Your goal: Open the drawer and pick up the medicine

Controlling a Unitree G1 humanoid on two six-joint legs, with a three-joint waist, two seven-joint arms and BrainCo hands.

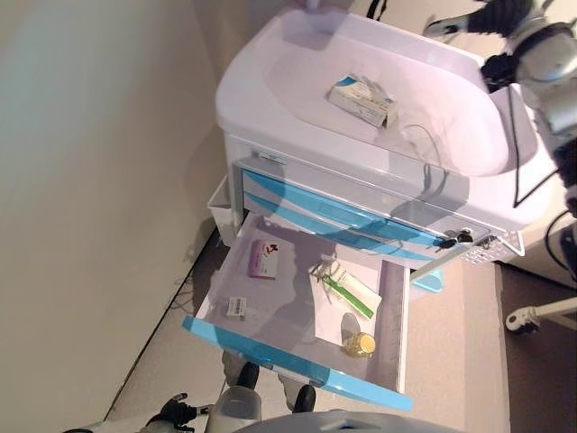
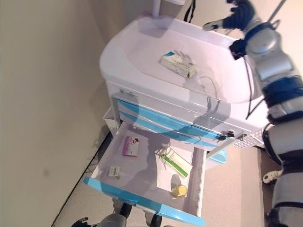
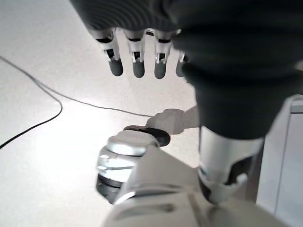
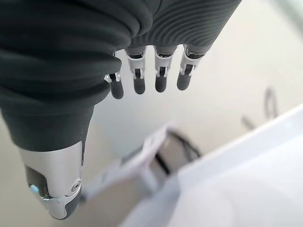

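A white cart [image 1: 297, 45] has blue-fronted drawers, and its lower drawer [image 1: 297, 361] stands pulled out. Inside lie a pink box [image 1: 263, 259], a small white packet [image 1: 236, 307], a green-and-white packet [image 1: 345, 293] and a small yellow bottle [image 1: 360, 344]. A white medicine box [image 1: 363, 99] lies on the cart's top. My right hand [image 2: 235, 14] is open and empty, raised beyond the cart's far right edge; its straight fingers [image 4: 147, 80] show in the right wrist view. My left hand [image 1: 171, 413] hangs low near the floor, open and empty, with its fingers [image 3: 137, 61] straight.
A beige wall runs along the left. A small white bin [image 1: 221, 206] hangs on the cart's left side. Keys [image 1: 451, 239] stick out of the lock by the upper drawers. The shadow of a thin cable [image 1: 419, 144] lies on the cart's top. A white wheeled base [image 1: 532, 316] stands at the right.
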